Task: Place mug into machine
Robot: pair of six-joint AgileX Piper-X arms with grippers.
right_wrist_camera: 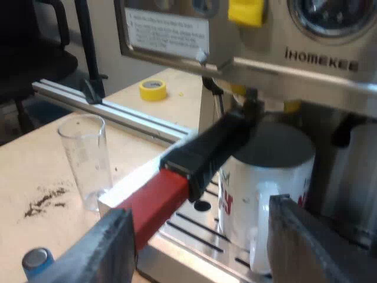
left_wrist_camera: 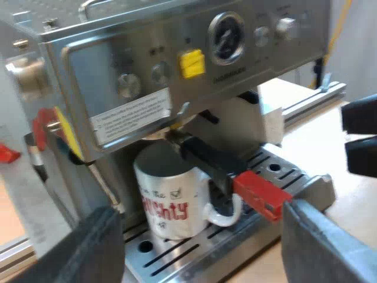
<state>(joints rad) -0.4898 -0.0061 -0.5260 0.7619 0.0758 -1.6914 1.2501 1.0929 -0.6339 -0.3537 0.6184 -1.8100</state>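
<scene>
A white mug (left_wrist_camera: 171, 197) with red lettering stands upright on the drip tray (left_wrist_camera: 194, 253) of the espresso machine (left_wrist_camera: 177, 65). It sits right under the metal holder locked into the machine's front, whose dark handle (left_wrist_camera: 209, 162) ends in red (left_wrist_camera: 259, 194) just over the mug's handle. My left gripper (left_wrist_camera: 206, 259) is open, a short way back from the tray, with nothing between its fingers. My right gripper (right_wrist_camera: 203, 253) is open too, close to the mug (right_wrist_camera: 265, 183) and the holder's red end (right_wrist_camera: 156, 203), holding nothing. Black parts of that right gripper (left_wrist_camera: 359, 138) hang beside the tray.
An empty measuring glass (right_wrist_camera: 85, 159) stands on the wooden table beside the tray. Near it are spilled coffee grounds (right_wrist_camera: 47, 200) and a blue tamper (right_wrist_camera: 36, 262). A yellow tape roll (right_wrist_camera: 153, 88) lies beyond an aluminium rail (right_wrist_camera: 112, 109). The pressure gauge (left_wrist_camera: 227, 38) is above the mug.
</scene>
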